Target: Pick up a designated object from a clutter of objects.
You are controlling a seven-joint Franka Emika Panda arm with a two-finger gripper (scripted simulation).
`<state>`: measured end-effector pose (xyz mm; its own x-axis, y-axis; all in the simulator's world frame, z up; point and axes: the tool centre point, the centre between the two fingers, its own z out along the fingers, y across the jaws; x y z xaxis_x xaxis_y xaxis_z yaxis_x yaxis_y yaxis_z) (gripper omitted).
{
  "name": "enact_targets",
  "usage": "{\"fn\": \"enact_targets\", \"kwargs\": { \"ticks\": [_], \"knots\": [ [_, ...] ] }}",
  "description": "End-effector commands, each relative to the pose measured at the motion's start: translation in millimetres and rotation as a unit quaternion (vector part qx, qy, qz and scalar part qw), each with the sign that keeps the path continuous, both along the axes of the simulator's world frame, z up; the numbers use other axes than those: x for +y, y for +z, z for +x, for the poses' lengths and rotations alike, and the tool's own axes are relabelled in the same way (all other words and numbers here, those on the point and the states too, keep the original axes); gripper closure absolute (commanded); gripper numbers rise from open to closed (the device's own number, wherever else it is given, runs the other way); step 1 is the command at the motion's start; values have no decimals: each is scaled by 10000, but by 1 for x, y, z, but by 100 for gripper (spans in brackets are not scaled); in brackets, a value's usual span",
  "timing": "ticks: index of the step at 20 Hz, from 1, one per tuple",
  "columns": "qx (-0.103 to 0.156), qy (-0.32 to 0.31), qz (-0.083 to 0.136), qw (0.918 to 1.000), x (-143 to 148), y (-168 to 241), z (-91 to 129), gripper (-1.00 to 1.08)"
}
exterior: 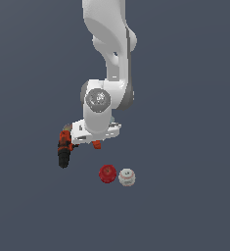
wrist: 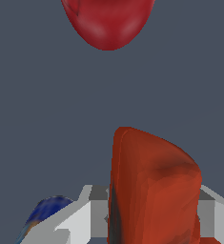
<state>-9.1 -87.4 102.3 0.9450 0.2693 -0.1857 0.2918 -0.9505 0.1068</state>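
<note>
The orange-red drill [exterior: 65, 146] sits at the exterior view's left, just under the white hand, with its black end pointing down. My gripper [exterior: 90, 141] reaches down over it, and a small orange piece shows below the hand. In the wrist view the drill body [wrist: 154, 186] fills the gap between the two grey fingers [wrist: 87, 212], which press against its sides. Beyond the drill lies the red round object [exterior: 107, 173] [wrist: 108, 21], with the white round object [exterior: 127, 177] beside it. A blue can [wrist: 46, 212] peeks in next to one finger.
The arm's white links [exterior: 109, 44] rise over the middle of the scene and hide what lies behind the hand. A dark brownish edge [exterior: 65, 127] shows just above the drill. The grey floor [exterior: 185, 196] stretches all around.
</note>
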Motion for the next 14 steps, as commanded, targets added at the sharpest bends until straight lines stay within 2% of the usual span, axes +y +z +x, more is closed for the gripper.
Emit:
{"fn": "enact_targets", "kwargs": {
  "ticks": [1,14],
  "knots": [
    [-39,1,-5,10000,2,25,-5,108],
    [-38,3,0,10000,16,155,-45,108]
  ]
}}
